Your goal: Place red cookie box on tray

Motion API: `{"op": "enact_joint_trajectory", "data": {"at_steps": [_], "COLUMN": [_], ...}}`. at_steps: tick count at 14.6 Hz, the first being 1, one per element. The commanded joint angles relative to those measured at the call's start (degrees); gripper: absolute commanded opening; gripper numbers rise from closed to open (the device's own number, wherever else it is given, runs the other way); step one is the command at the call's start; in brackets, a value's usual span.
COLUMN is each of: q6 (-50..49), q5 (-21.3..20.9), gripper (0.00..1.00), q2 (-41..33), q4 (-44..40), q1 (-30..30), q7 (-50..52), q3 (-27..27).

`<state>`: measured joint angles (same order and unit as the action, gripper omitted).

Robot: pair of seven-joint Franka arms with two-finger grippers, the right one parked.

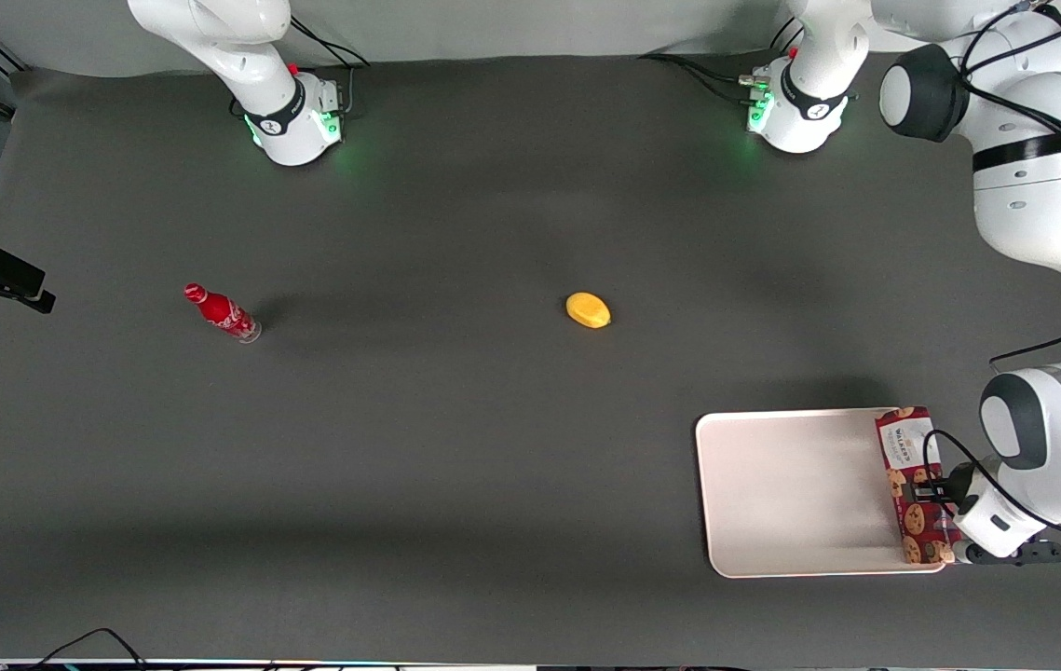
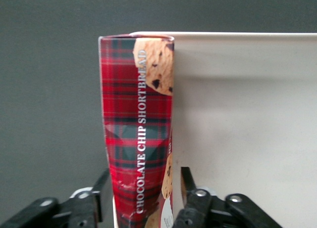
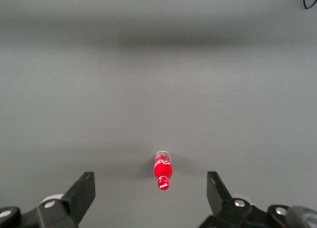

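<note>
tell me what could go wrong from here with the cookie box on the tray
1. The red cookie box stands on its narrow side right along the rim of the tray at the working arm's end, so it could tip off onto the table.
2. The gripper straddles the box with fingers close on both sides; pulling away at an angle might drag or topple it.

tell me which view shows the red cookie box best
The left wrist view: the red cookie box fills it between the gripper fingers, standing on edge at the tray rim. The front view shows it small, partly covered by cables. The right wrist view misses it.
</note>
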<state>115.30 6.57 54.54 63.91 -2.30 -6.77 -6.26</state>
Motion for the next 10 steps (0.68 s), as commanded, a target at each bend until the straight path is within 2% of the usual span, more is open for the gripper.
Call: {"op": "enact_joint_trajectory", "data": {"at_steps": [1,6,10], "q6": [-1.13,-9.46,-17.21], "q5": [0.55,1.69,0.56], "gripper": [1.0,1.0,1.0], "q2": [-2.85,-9.35,-16.99], "q4": [0.43,0.6,2.96], "q1": [-0.42,-0.87,-0.95], "q7": [-0.61,-0.09,0.44], "q3": [-0.33,-0.5,-0.5]}}
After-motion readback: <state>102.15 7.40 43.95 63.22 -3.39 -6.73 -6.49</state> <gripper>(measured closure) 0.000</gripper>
